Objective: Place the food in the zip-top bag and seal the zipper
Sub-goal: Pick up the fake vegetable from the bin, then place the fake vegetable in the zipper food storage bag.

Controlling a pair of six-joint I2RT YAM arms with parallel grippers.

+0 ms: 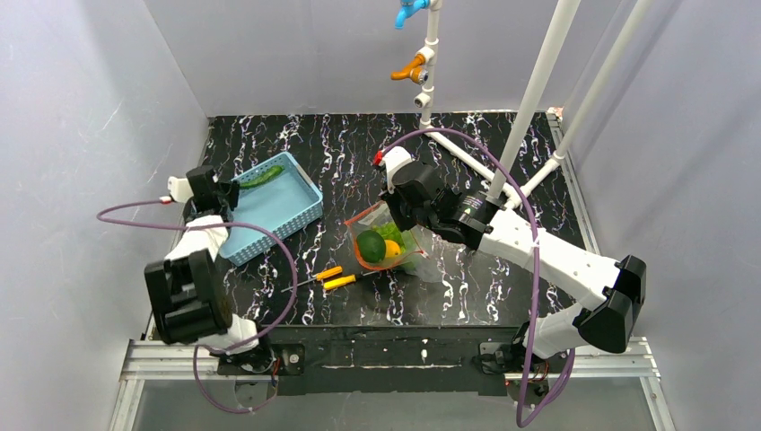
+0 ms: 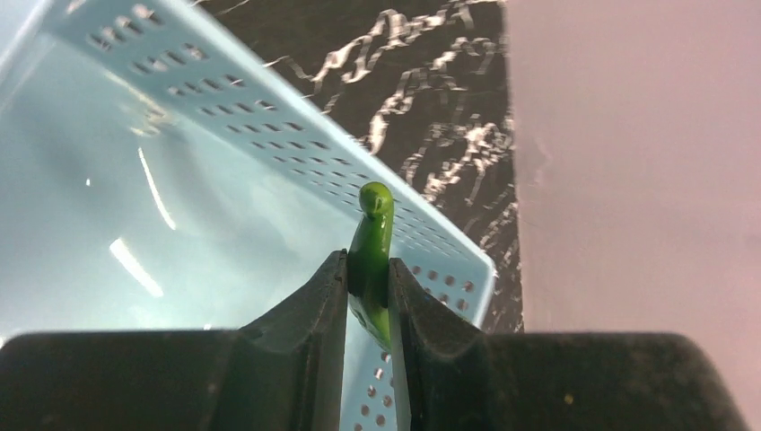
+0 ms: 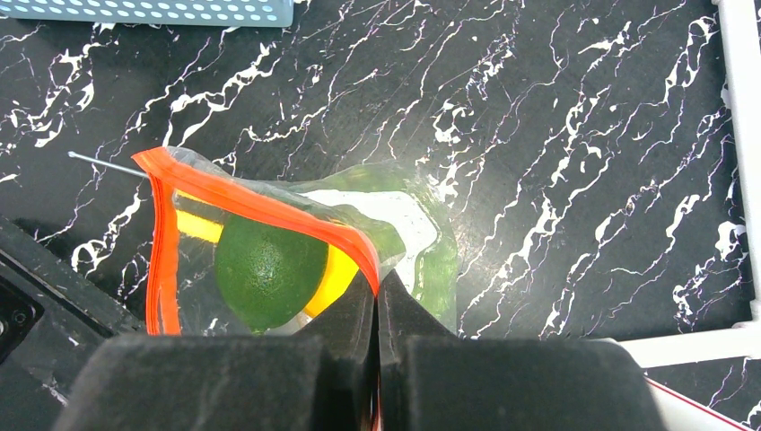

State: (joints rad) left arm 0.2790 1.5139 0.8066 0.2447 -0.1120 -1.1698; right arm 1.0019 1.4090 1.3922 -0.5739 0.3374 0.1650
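Zip-top bag (image 3: pixel 422 235) is being pinched at its orange zipper (image 3: pixel 269 212) by the right gripper (image 3: pixel 377 301). A green pod (image 2: pixel 374 229) is being clamped by the left gripper (image 2: pixel 368 301) over the basket (image 2: pixel 224 126).

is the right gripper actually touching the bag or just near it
Touching. The right wrist view shows the right gripper shut on the bag, its fingers pinching the plastic right at the orange zipper.
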